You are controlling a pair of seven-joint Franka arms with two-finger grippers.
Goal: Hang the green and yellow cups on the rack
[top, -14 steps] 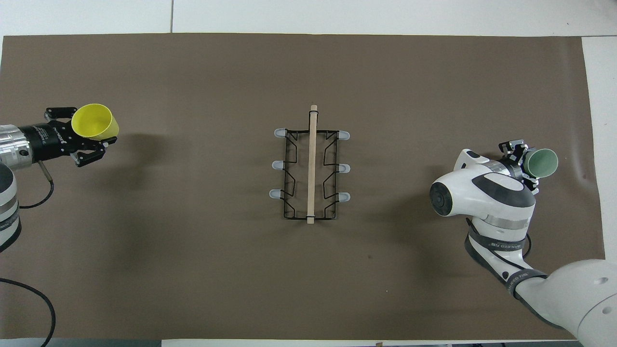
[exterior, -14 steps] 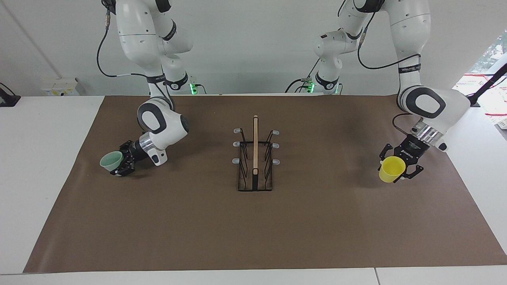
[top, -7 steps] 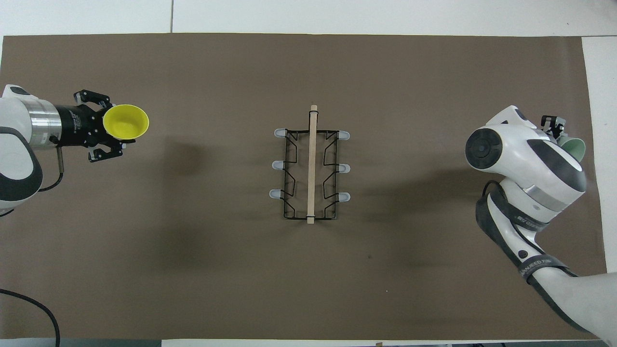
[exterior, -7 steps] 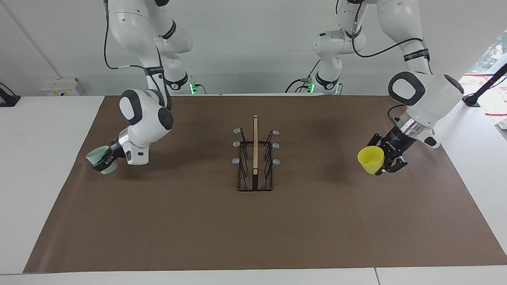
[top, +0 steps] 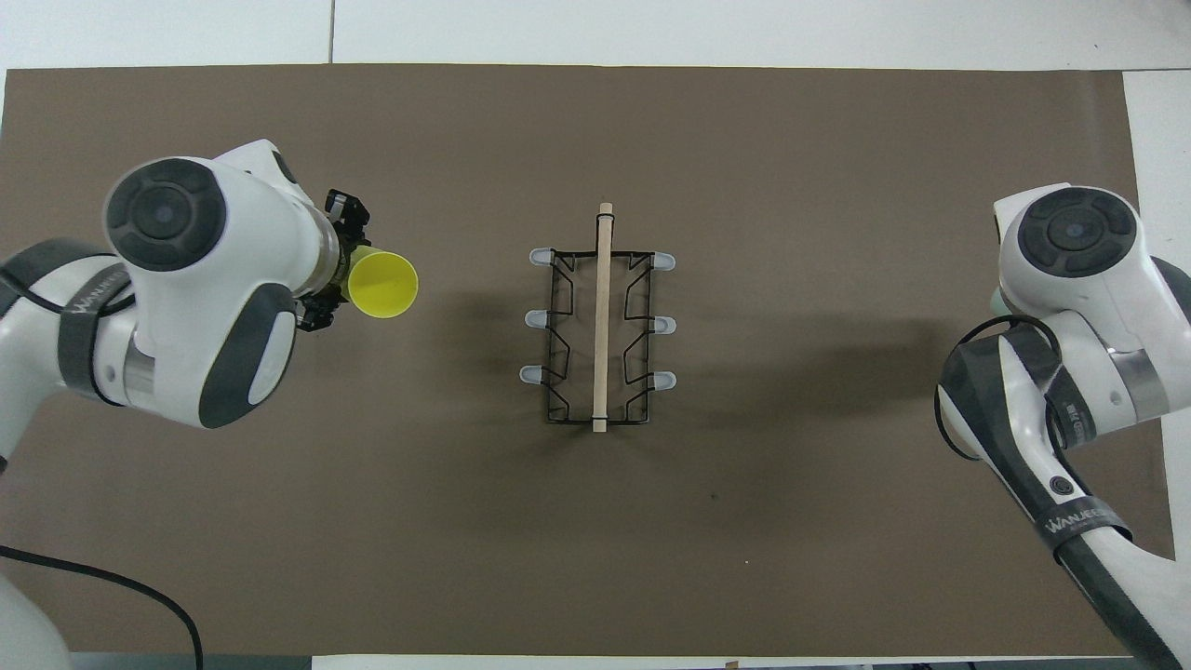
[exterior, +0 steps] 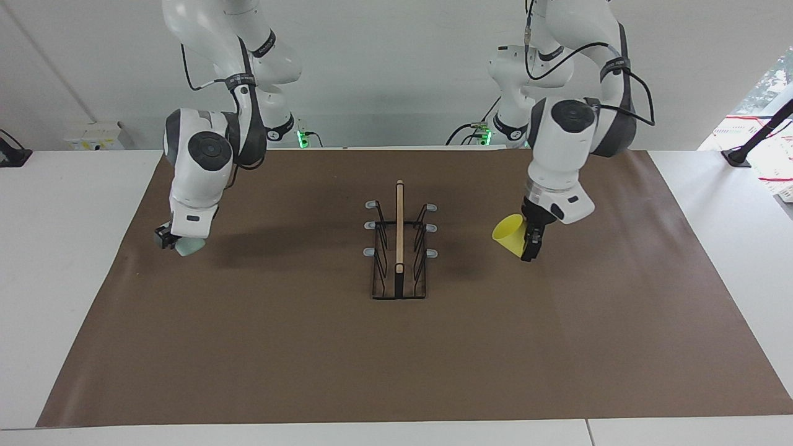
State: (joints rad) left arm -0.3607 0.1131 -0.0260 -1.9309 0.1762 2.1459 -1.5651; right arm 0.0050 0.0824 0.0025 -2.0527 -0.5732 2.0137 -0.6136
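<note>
My left gripper [exterior: 531, 243] pinches the sideways yellow cup [exterior: 509, 234]; my right gripper [exterior: 170, 238], largely hidden, clamps the green cup [exterior: 189, 247].

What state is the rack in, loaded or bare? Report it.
Bare. All six prongs of the rack stand free; the yellow cup and green cup are both in grippers.

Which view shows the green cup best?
The facing view: the green cup shows below the right arm's wrist, held in the right hand. In the overhead view the arm covers nearly all of it, leaving only a pale sliver.
</note>
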